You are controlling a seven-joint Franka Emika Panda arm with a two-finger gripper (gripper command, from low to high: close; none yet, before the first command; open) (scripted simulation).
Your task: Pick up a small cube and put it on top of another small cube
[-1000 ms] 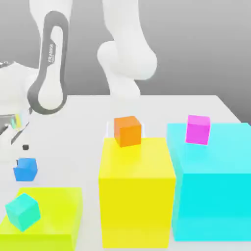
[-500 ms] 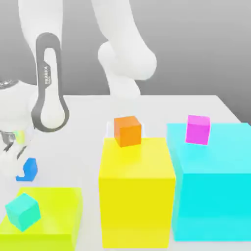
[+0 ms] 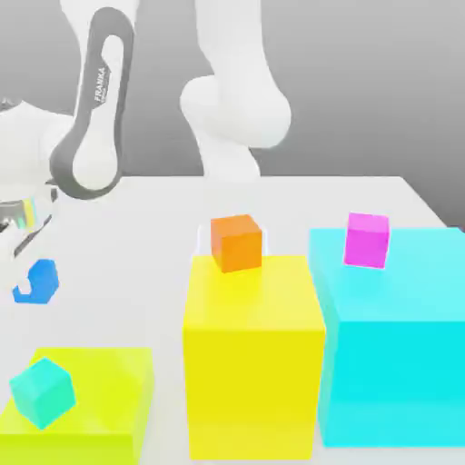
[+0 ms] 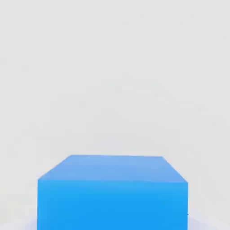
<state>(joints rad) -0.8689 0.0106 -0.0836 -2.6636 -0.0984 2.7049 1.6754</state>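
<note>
The small cube (image 3: 41,278) is bright blue and hangs a little above the white table at the exterior view's left. My gripper (image 3: 24,269) is shut on it, and a white finger (image 3: 16,256) covers part of its side. In the hand view the same blue cube (image 4: 112,193) sits close below the camera with bare table behind it. A small orange cube (image 3: 237,242) rests on the tall yellow block (image 3: 254,363). On the big cyan block (image 3: 400,345) stands a small magenta cube (image 3: 367,239). A small teal cube (image 3: 42,390) lies tilted on the low lime block (image 3: 109,400).
The three big blocks line the front of the table (image 3: 163,236), the lime one directly in front of the held cube. The arm's white links (image 3: 95,118) rise over the left and middle back.
The gripper came down around the blue cube and shut on it. It has since risen, carrying the cube up off the table.
</note>
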